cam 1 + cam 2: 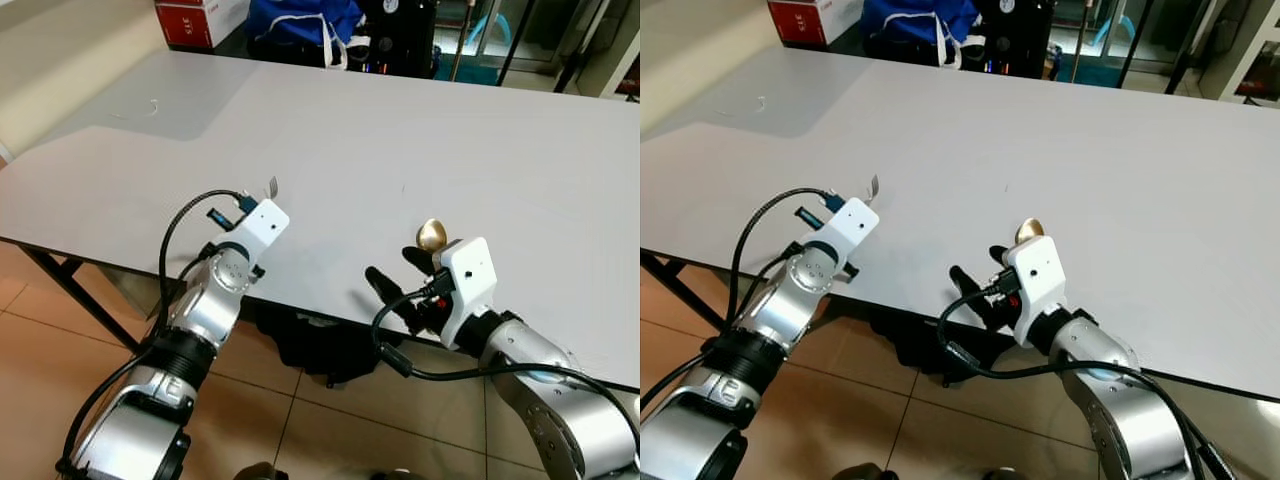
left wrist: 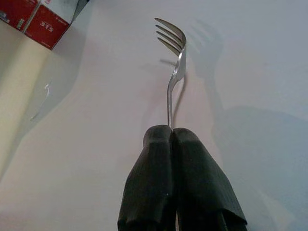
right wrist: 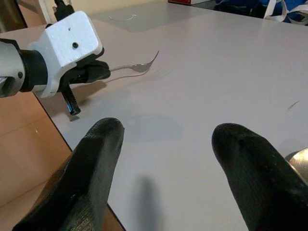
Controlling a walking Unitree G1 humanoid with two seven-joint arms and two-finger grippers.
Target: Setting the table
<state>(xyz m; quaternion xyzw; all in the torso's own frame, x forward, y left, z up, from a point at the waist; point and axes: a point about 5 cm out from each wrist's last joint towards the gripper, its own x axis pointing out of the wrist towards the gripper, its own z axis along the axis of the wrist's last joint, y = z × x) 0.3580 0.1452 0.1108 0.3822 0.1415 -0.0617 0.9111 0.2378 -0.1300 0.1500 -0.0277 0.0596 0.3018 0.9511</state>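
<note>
A silver fork (image 2: 175, 62) sticks out of my left gripper (image 2: 171, 132), which is shut on its handle. The tines (image 1: 272, 186) hover just over the white table (image 1: 420, 140) near its front edge. My right gripper (image 3: 168, 134) is open above the same edge, with bare table showing between its black fingers (image 1: 385, 290). A gold spoon (image 1: 432, 236) lies beside the farther finger; its bowl edge (image 3: 299, 159) shows by that finger in the right wrist view. Whether they touch I cannot tell. The fork (image 3: 137, 67) also shows in the right wrist view.
A red box (image 1: 195, 20) and a blue bag (image 1: 300, 20) sit beyond the table's far edge, with dark equipment beside them. A dark bag (image 1: 320, 345) lies under the table on the tiled floor (image 1: 60, 300). The tabletop stretches wide ahead.
</note>
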